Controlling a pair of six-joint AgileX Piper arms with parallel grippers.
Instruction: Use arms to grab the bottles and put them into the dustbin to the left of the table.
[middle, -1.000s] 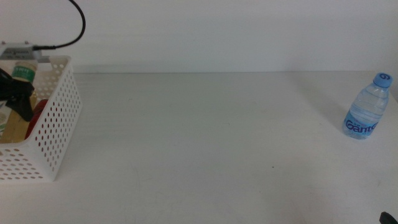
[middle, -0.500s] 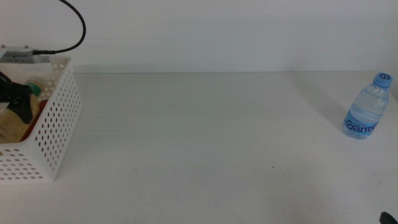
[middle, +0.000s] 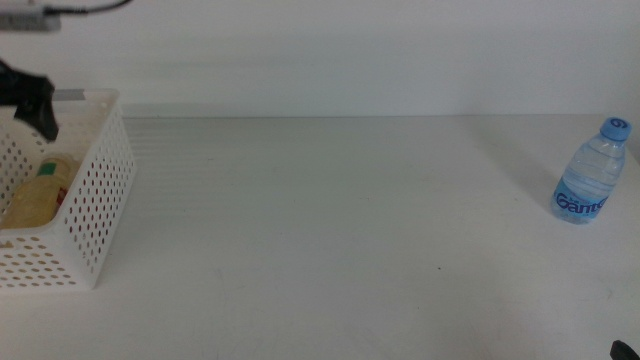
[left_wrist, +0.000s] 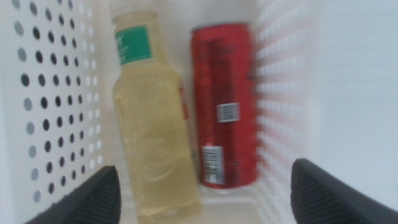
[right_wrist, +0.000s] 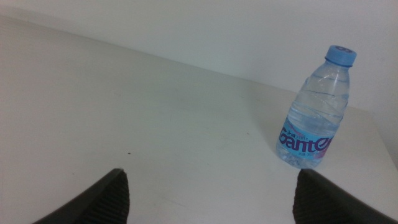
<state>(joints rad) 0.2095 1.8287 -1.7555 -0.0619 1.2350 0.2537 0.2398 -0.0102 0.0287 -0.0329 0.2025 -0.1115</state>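
Bottles are seen in two places: the yellow tea bottle (left_wrist: 155, 137) and the red can (left_wrist: 225, 102) lie side by side, touching, on the floor of the dustbin (middle: 95, 205), which stands at the left edge of the surface (middle: 330, 220); the water bottle (middle: 590, 172) stands upright near the far right edge of the surface, well apart from the dustbin. In the middle view only part of the tea bottle is made out through the dustbin's open top; the can is hidden there by the perforated wall. The left end effector (left_wrist: 199, 202) is held above the dustbin, looking straight down into it; its jaws are spread wide and nothing is gripped between them; in the middle view it shows as a dark shape over the dustbin's back rim. The right end effector (right_wrist: 208, 199) is kept well above the front right of the surface, facing the water bottle from a distance; its jaws are likewise spread apart and hold nothing.
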